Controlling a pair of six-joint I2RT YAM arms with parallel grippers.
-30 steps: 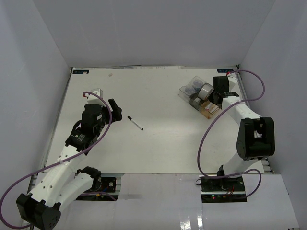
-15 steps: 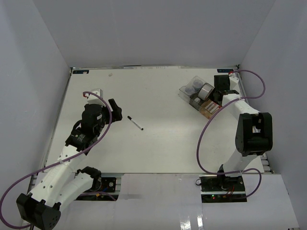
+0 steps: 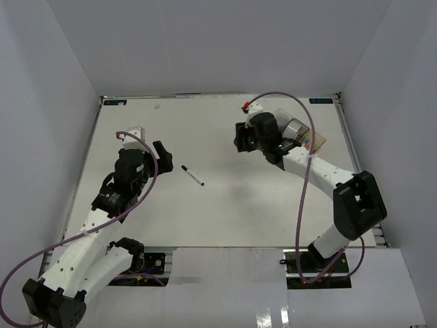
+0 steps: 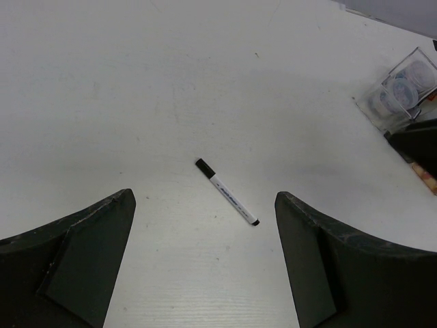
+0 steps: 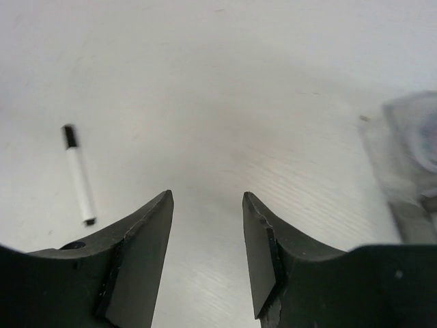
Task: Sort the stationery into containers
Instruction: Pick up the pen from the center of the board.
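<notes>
One thin white marker with a black cap (image 3: 192,175) lies on the white table, left of centre. My left gripper (image 3: 166,156) is open and empty just left of it; in the left wrist view the marker (image 4: 227,192) lies just ahead between the spread fingers. My right gripper (image 3: 240,139) is open and empty over bare table, with the marker (image 5: 80,176) off to its left. The joined bins sit at the back right, mostly hidden by the right arm: the amber end (image 3: 315,142) and a tape roll (image 3: 295,128) show. The clear bin (image 4: 372,116) holds two purple-lidded tubs (image 4: 415,74).
White walls close the table on the left, back and right. The right arm's purple cable (image 3: 300,198) loops over the table's right half. The small white block (image 3: 136,131) on the left arm is its wrist camera mount.
My right arm has swung from the bins at the back right leftward over the table, gripper now near the middle. The left arm and marker have not moved.
</notes>
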